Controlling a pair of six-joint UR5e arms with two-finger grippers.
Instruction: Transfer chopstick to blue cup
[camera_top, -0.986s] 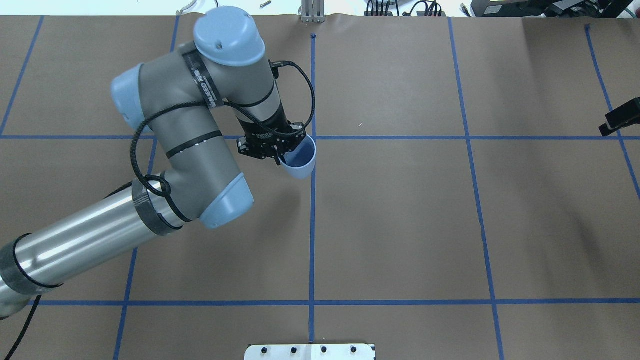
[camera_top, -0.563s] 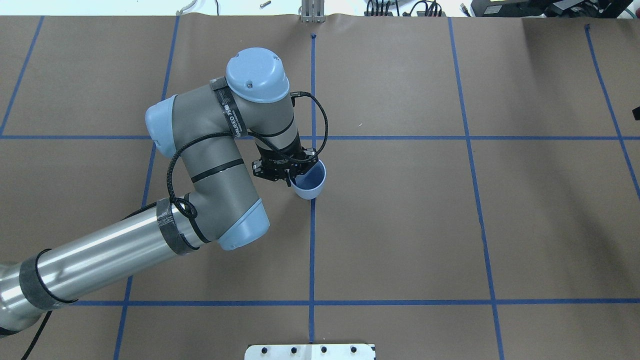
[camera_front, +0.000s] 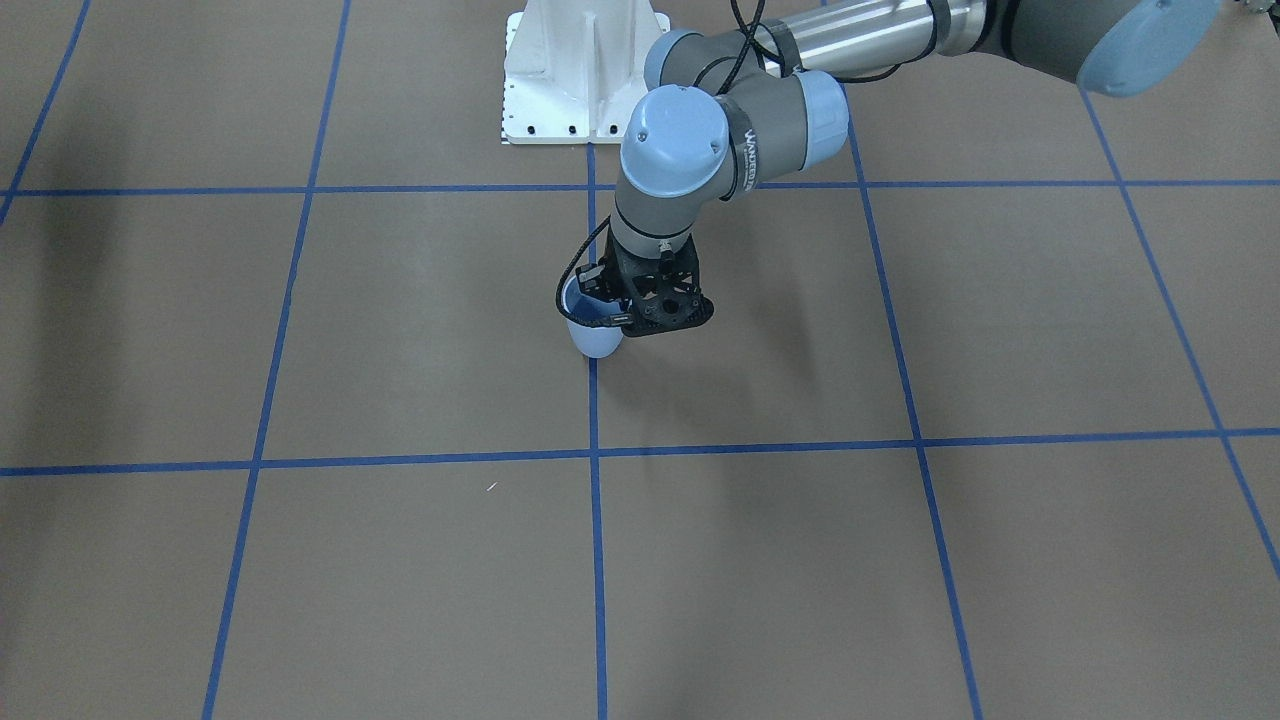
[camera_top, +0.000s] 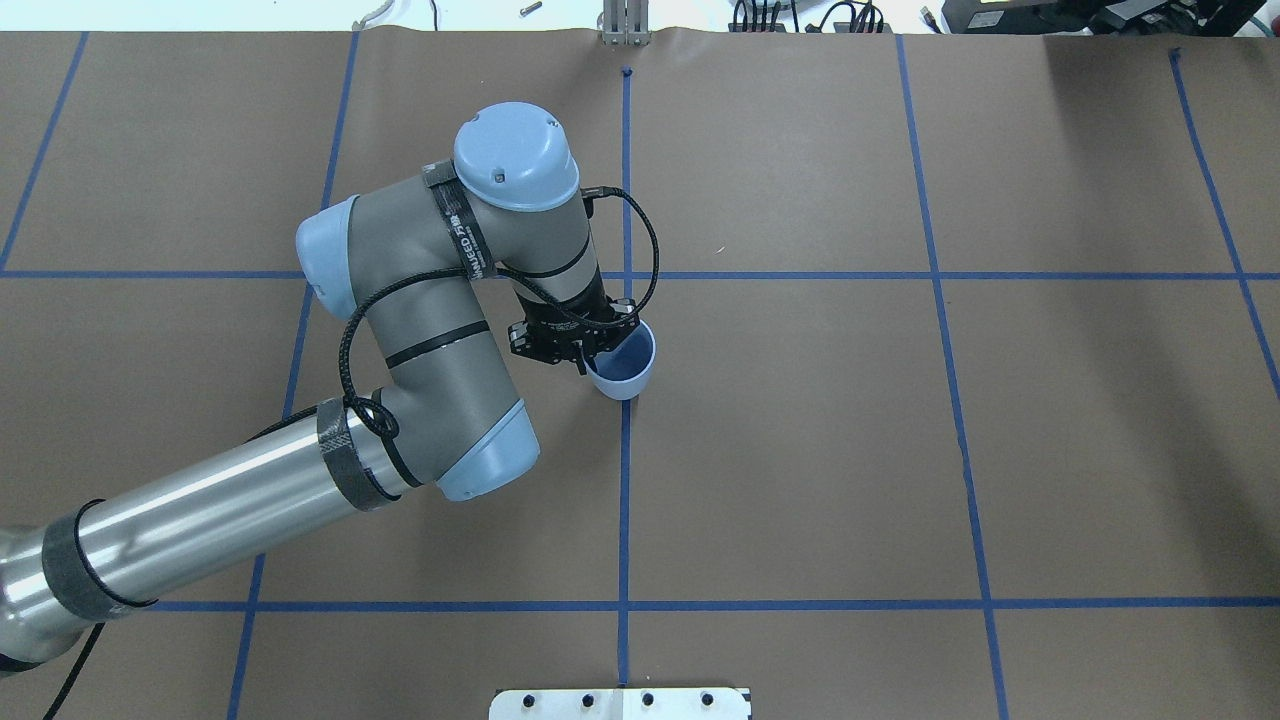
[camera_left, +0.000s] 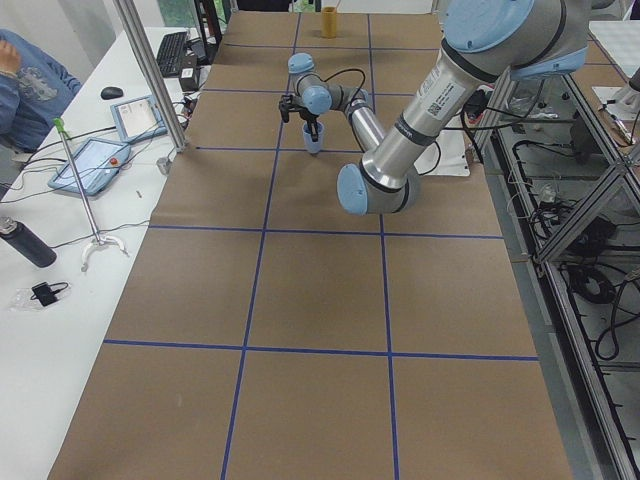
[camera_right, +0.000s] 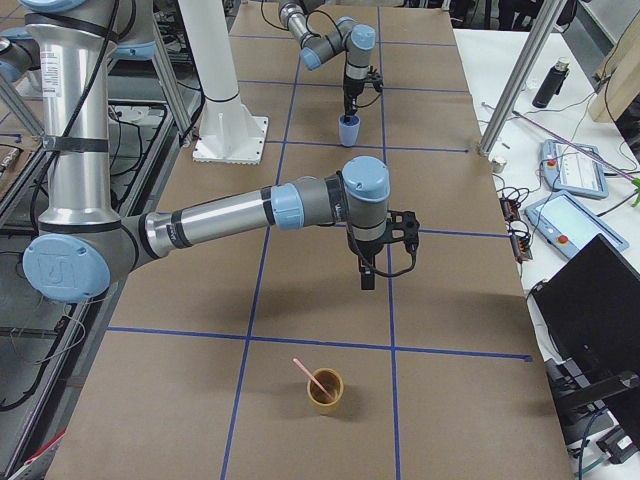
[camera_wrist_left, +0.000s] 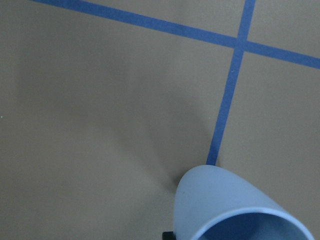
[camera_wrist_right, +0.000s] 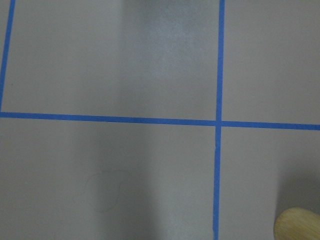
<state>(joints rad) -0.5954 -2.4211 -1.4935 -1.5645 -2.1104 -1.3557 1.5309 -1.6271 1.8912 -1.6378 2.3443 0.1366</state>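
As the left arm (camera_top: 430, 300) stands now: over the last second it has swung back toward the robot's base, then all but stopped; I judge the placing is nearly done.
Right arm (camera_right: 230, 215): its tip has gone from the overhead view's right edge, where it showed a second ago; I find it only in the right-side view, out toward the table's right end.
Left gripper (camera_top: 585, 360): clamped on the blue cup (camera_top: 625, 370) at the rim, one finger inside and one outside.
Right gripper (camera_right: 366, 275): hangs above the paper near the tan cup (camera_right: 324, 392), apart from it; whether its fingers are spread or closed I cannot tell.
Blue cup: upright on the centre tape line (camera_top: 624, 500), carried there with the gripper; I judge it ready to receive.
Tan cup: upright, well apart from the blue cup.
Chopstick (camera_right: 307, 372): in the tan cup, not yet picked up; long axis slanted, lower end inside, upper end leaning out toward the robot's side.
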